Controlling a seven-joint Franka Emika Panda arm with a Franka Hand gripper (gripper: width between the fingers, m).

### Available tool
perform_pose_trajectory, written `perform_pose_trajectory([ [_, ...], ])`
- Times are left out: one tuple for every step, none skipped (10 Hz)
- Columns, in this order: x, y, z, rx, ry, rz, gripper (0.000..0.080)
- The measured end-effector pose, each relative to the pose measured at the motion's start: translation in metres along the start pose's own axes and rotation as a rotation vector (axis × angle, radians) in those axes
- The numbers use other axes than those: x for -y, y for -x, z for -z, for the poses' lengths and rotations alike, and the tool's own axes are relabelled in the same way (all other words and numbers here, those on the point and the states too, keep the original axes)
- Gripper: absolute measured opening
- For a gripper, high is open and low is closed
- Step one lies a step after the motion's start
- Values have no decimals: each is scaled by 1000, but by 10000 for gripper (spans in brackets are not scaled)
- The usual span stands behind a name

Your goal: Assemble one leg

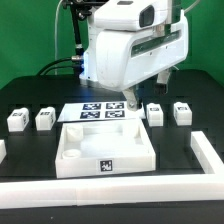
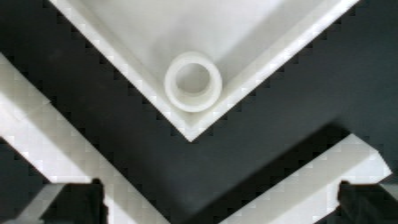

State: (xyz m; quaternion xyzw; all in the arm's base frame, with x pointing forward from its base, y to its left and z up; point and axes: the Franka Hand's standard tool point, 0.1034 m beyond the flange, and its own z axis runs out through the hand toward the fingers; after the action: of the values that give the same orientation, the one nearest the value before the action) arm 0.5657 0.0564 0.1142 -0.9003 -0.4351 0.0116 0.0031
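On the black table (image 1: pixel 30 150): white top (image 1: pixel 75 168), front centre.
Gripper (image 1: pixel 133 103): above the top's corner hole (image 2: pixel 192 80); fingers (image 2: pixel 57 203) wide apart, empty.
Leg (image 1: pixel 154 113): untouched, standing well behind the gripper, toward the exterior view's right.

arm (image 1: pixel 120 55): white glossy shell | grey panel (image 1: pixel 165 45) | black cable (image 1: pixel 75 38) | claw (image 1: pixel 133 101): dark

The black bench (image 1: pixel 30 150) carries a white square top (image 1: pixel 75 167) near the front, the marker board (image 1: pixel 103 112) just behind it, one leg (image 1: pixel 17 120) beside a second leg (image 1: pixel 44 119) toward the exterior view's left, a third leg (image 1: pixel 155 113) and fourth leg (image 1: pixel 181 111) toward its right, and a white rail (image 1: pixel 110 190) along the front edge
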Motion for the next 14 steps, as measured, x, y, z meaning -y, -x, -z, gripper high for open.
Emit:
perform_pose_trajectory([
  [0,1,-3,3,-3,-1,650],
  [0,1,-3,3,-3,-1,650],
  [0,1,-3,3,-4,-1,650],
  [0,1,-3,3,-4,-1,650],
  [0,1,-3,3,-4,-1,650],
  [0,1,-3,3,-4,-1,650],
  [1,1,-3,3,-4,-1,650],
  [1,1,-3,3,-4,-1,650],
  [1,1,-3,3,-4,-1,650],
  [1,1,-3,3,-4,-1,650],
  [1,1,-3,3,-4,-1,650],
  [1,1,-3,3,-4,-1,650],
  [1,1,-3,3,-4,1,650],
  [0,1,-3,3,-4,38,650],
])
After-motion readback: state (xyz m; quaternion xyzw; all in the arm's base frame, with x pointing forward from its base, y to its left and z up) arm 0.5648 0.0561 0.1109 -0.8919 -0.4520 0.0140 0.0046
